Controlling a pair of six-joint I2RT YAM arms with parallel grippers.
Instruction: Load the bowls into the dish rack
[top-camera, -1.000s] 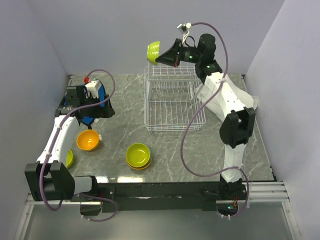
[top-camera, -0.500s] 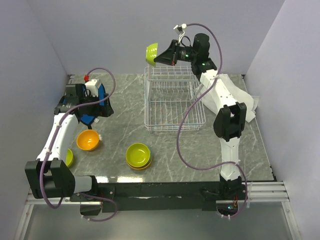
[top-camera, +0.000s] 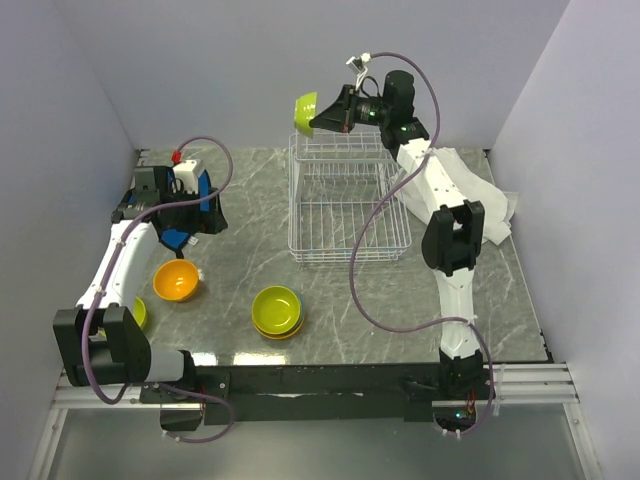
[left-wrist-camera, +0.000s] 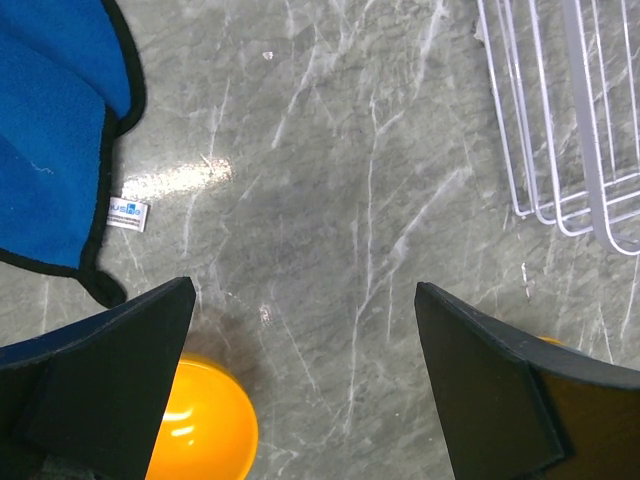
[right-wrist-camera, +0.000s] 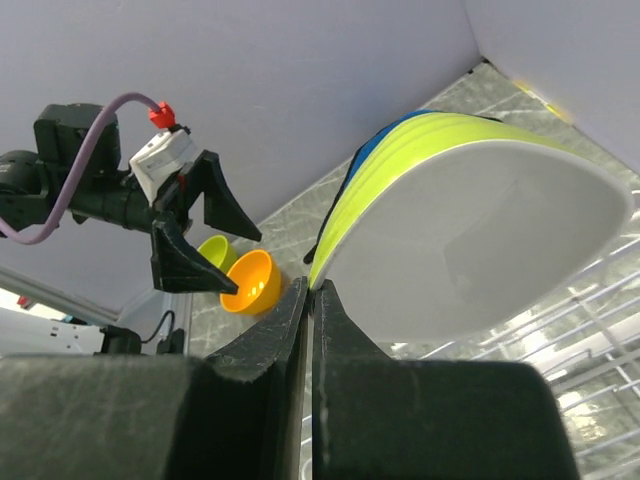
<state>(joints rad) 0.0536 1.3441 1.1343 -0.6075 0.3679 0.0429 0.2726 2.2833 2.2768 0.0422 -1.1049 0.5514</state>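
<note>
- Gray marbled table (top-camera: 240, 270) looks smooth.
- Right gripper (top-camera: 322, 117) pinches the rim of a shiny round green bowl (top-camera: 305, 107), high above the white wire dish rack (top-camera: 345, 205).
- Left gripper (left-wrist-camera: 305, 385) gapes wide near a glossy orange bowl (left-wrist-camera: 205, 430).

1. The left arm (top-camera: 120, 265) is reaching forward from its base along the left side, with its upper link leaning away and its wrist turning inward toward the middle.
2. The left gripper (left-wrist-camera: 303, 290) is pointing down, its two black fingers (left-wrist-camera: 110, 370) standing wide apart and holding nothing.
3. The right arm (top-camera: 440, 185) is stretching high and far from its base, with its wrist bending to the left.
4. The right gripper (top-camera: 320, 117) is pointing left in mid-air, its jaws pinching the rim of a lime green bowl (top-camera: 305, 106).
</note>
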